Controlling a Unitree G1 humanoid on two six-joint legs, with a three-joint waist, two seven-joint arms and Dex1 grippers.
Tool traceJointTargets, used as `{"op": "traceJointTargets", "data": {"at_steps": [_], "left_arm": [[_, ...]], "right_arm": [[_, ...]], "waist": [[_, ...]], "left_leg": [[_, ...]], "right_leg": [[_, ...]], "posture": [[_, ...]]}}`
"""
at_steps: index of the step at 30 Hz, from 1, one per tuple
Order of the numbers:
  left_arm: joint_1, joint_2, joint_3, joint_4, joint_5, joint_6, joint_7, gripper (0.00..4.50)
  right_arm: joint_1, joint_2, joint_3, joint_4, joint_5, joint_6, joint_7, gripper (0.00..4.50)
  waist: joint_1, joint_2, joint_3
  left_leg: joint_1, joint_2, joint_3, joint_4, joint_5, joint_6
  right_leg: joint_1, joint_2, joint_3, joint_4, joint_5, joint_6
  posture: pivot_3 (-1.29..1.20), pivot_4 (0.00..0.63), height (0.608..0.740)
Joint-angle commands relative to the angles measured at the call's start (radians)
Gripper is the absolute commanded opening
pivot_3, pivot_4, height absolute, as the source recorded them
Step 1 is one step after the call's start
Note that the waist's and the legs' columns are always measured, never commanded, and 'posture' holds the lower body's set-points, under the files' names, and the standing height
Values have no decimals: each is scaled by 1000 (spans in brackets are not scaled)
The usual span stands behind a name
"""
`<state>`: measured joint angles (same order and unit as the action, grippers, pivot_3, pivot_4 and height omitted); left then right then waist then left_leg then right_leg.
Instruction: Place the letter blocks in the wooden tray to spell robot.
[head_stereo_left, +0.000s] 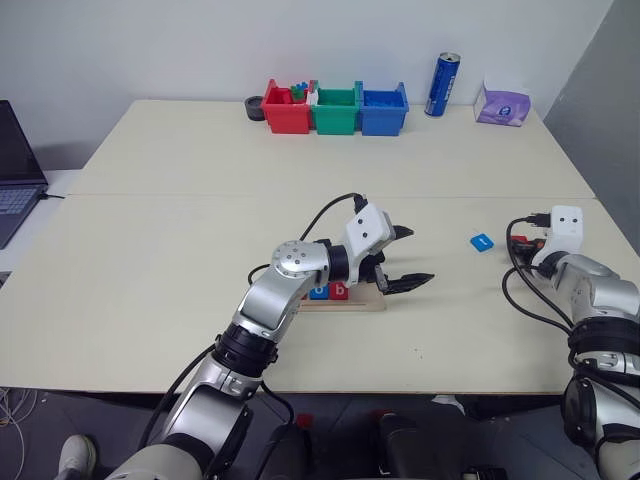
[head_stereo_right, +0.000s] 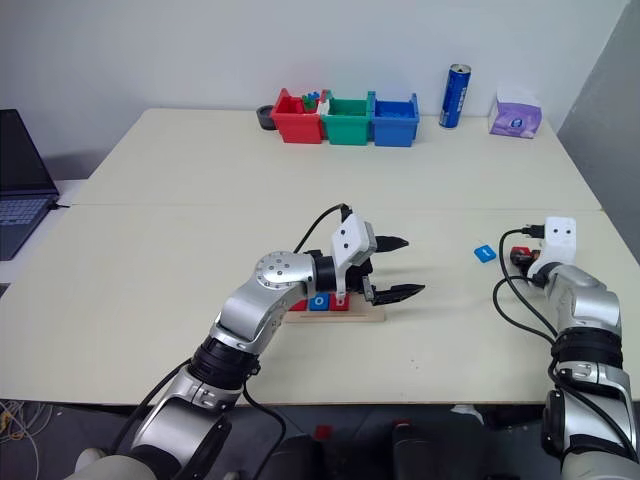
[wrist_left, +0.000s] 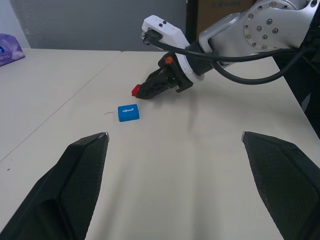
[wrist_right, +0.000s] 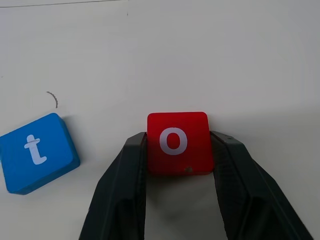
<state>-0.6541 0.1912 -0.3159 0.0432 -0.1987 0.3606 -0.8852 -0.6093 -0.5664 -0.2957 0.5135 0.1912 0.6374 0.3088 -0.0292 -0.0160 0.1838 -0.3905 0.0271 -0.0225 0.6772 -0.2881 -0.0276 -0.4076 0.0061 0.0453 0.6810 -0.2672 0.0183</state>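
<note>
1. The table is wide and pale; everything stands on it, and a laptop sits at its left edge.
2. At the far side there are three plastic bins in a row – red, green and blue – with a blue can and a purple tissue pack further to the right.
3. The left gripper is in the middle of the table and points to the right. Its two black fingers are spread wide apart and hold nothing.
4. The wooden tray lies just in front of and partly under this arm. It carries a blue block and a red "b" block side by side; the arm hides the rest of the tray.
5. The right gripper is near the right edge of the table, low over the surface. Its fingers are pressed on both sides of the red "o" block – the block is clamped between them.
6. The blue "t" block lies flat on the table, near the red "o" block but not touching it, between the two grippers.
</note>
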Motion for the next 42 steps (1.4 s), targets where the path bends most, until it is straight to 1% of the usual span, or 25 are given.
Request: {"op": "traceJointTargets", "data": {"at_steps": [1, 3, 7, 12, 15, 20, 22, 25, 27, 28, 29, 33, 36, 37, 38, 39, 40, 42], "left_arm": [[5, 10, 21, -66, -28, -12, -13, 4500], [27, 37, 21, -94, -35, -3, -31, 4500], [85, 112, 28, -157, -50, 14, -66, 4500], [159, 186, 44, -245, -103, 52, -97, 4500], [187, 213, 52, -278, -123, 76, -96, 4500], [201, 232, 58, -295, -137, 92, -88, 4500], [201, 237, 59, -294, -139, 94, -88, 4500], [197, 238, 57, -284, -135, 87, -86, 4500], [195, 234, 56, -282, -134, 85, -82, 4500], [194, 230, 56, -282, -134, 85, -79, 4500], [194, 228, 57, -282, -134, 85, -77, 4500], [193, 222, 63, -275, -136, 81, -72, 4500], [195, 225, 67, -273, -138, 78, -76, 4500], [195, 226, 69, -272, -139, 78, -77, 4500], [194, 226, 71, -269, -140, 77, -79, 4500], [194, 227, 73, -263, -140, 74, -83, 4500], [193, 227, 75, -259, -141, 71, -87, 4500], [192, 225, 76, -252, -142, 67, -92, 4500]], "right_arm": [[60, 29, -18, -156, 34, 121, -37, 1448], [117, 67, -20, -341, 60, 231, -76, 1448], [234, 178, -4, -748, 115, 477, -154, 1448], [360, 327, 60, -1076, 111, 687, -256, 1448], [422, 427, 116, -1200, 109, 769, -300, 1448], [446, 496, 123, -1242, 81, 823, -338, 1448], [454, 522, 122, -1254, 78, 842, -344, 2218], [463, 549, 133, -1276, 85, 859, -334, 3203], [461, 547, 134, -1279, 86, 851, -323, 3954], [456, 539, 128, -1276, 86, 843, -316, 4259], [447, 534, 118, -1272, 86, 839, -310, 4462], [357, 538, 33, -1266, 94, 840, -286, 4462], [248, 496, -34, -1237, 113, 818, -245, 4462], [213, 459, -37, -1215, 121, 790, -218, 4462], [173, 415, -38, -1171, 143, 730, -163, 4462], [142, 332, 0, -1108, 164, 618, -44, 4462], [124, 273, 29, -1061, 179, 534, 42, 4462], [146, 153, 108, -988, 189, 340, 242, 4462]], "waist": [[0, 0, 0], [-1, 0, 0], [-5, 3, -2], [-2, 3, -2], [0, 3, -2], [-1, 3, -2], [-1, 3, -2], [-1, 3, -2], [-1, 3, -2], [-1, 3, -2], [-1, 3, -2], [-2, 3, -2], [-2, 3, -2], [-3, 3, -2], [-3, 3, -2], [-3, 3, -2], [-4, 4, -1], [-4, 3, -1]], "left_leg": [[0, 0, 0, 0, 0, 0], [0, 1, -1, 0, 0, 0], [0, 3, -3, -1, 0, 0], [0, 2, -5, -1, 0, 0], [0, 2, -5, 0, 0, 0], [1, 1, -4, 0, 0, 0], [1, 1, -4, 0, 0, 0], [1, 2, -4, -1, 0, 0], [1, 2, -4, -1, 0, 0], [1, 2, -4, -1, 0, 0], [1, 2, -4, -1, 0, 0], [1, 1, -4, -1, 0, 0], [1, 1, -3, -1, 0, 0], [1, 1, -3, -1, 0, 0], [1, 1, -3, -1, 0, 0], [1, 1, -3, -1, 0, 0], [1, 1, -2, -1, 0, 0], [0, 1, 0, -1, 0, 1]], "right_leg": [[0, 0, 0, 0, 0, 0], [0, 0, 0, 0, 0, 0], [0, 2, 0, 0, 0, 0], [0, 2, 0, 1, 0, 0], [0, 1, -1, 0, -1, 1], [0, 1, -2, 0, -2, 3], [0, 2, -2, 0, -2, 3], [0, 2, -2, 0, -2, 3], [0, 2, -2, 0, -2, 3], [0, 2, -2, 0, -2, 3], [0, 2, -2, 0, -2, 3], [0, 2, -2, 0, -3, 4], [-1, 2, -2, 0, -3, 4], [-1, 2, -2, 0, -3, 4], [-1, 2, -2, 0, -2, 3], [-1, 2, -2, 0, -1, 2], [-1, 2, -2, -1, -1, 2], [-1, 2, -3, -1, -1, 2]], "posture": [[0, 150, 740], [0, 150, 740], [0, 150, 740], [0, 150, 740], [0, 150, 740], [0, 150, 740], [0, 150, 740], [0, 150, 740], [0, 150, 740], [0, 150, 740], [0, 150, 740], [0, 150, 740], [0, 150, 740], [0, 150, 740], [0, 150, 740], [0, 150, 740], [0, 150, 740], [0, 150, 740]]}}
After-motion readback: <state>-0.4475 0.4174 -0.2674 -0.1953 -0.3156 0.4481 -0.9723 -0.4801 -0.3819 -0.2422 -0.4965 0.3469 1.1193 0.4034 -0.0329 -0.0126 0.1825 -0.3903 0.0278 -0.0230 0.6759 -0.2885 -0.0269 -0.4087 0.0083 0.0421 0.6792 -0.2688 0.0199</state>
